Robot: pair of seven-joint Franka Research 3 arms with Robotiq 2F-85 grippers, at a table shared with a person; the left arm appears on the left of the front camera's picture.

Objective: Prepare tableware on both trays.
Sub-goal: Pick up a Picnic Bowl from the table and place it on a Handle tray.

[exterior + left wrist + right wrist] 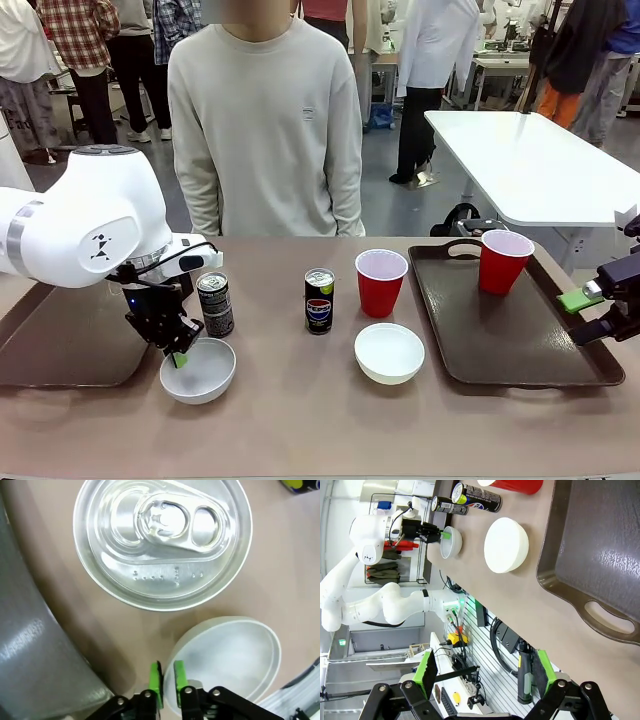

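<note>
Bowl [208, 375] rim pinched between my left gripper's [178, 357] pads — thin hold, so lifting could tip it or knock the grey can [215, 304] just beside; right gripper [485, 670] spread, empty.

Grey floor [395, 205], white table [530, 165] at right rear, bystanders [85, 60] standing beyond, brown tabletop [300, 430]

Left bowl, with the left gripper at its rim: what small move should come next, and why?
Probably lift the bowl slightly: the left gripper seems shut on its rim, while it rests on the table, beside the left tray.
</note>
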